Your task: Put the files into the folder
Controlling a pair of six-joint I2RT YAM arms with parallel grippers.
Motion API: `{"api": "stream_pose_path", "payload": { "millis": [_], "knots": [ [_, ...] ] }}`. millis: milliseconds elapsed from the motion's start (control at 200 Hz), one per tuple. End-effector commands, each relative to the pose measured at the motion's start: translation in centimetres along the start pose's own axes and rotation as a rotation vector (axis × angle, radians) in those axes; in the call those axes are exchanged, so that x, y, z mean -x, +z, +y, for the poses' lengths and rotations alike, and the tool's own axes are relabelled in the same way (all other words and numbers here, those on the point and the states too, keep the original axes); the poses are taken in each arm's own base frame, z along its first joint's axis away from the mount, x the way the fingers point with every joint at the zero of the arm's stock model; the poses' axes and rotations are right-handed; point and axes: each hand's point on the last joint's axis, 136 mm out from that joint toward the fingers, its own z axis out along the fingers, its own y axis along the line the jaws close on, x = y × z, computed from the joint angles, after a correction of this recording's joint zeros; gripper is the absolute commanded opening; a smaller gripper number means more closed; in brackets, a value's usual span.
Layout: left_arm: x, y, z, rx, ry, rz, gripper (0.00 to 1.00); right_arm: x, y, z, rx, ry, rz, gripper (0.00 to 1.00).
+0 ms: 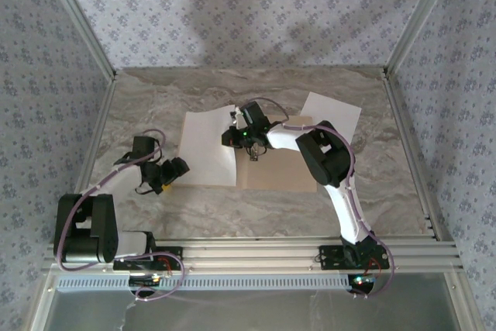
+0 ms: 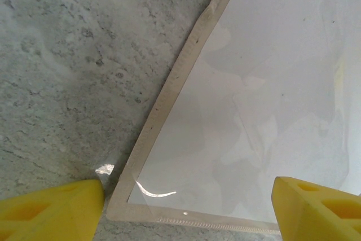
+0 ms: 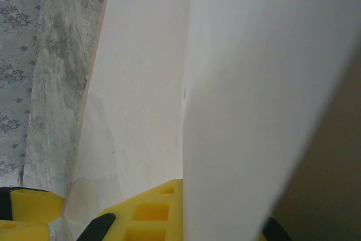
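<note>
Left pincer is spread wide open with nothing in it, down low over the marble table. In its wrist cam a corner of the open tan folder sits right between its yellow fingers. A white sheet lies on that cover, just ahead of the pincer. Right pincer is at the sheet's opposite edge, over the folder's middle, and looks pinched onto it: the paper curls up past one yellow finger. The bare tan cover lies under the right arm. A second white sheet lies well behind the right pincer, by the folder's far corner; touching or overlapping, can't tell.
</note>
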Motion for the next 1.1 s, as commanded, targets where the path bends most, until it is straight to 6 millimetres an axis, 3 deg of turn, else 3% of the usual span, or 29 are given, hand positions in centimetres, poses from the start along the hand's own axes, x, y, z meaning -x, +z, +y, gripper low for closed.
{"api": "stream_pose_path", "payload": {
  "millis": [0, 630, 1014, 1094],
  "knots": [
    [0.3, 0.5, -1.2, -0.056, 0.017, 0.006, 0.79, -0.4, 0.9, 0.2, 0.001, -0.023, 0.013, 0.05],
    [0.3, 0.7, -1.5, -0.081, -0.002, 0.008, 0.73, -1.2, 0.5, -0.4, -0.039, 0.070, 0.001, 0.05],
    [0.3, 0.8, -1.6, -0.080, -0.002, 0.011, 0.71, -1.3, 0.7, 0.3, -0.023, 0.073, 0.002, 0.05],
    [0.5, 0.7, -1.6, -0.072, 0.007, 0.009, 0.71, -1.2, 0.7, 0.5, -0.020, 0.064, 0.004, 0.09]
  ]
}}
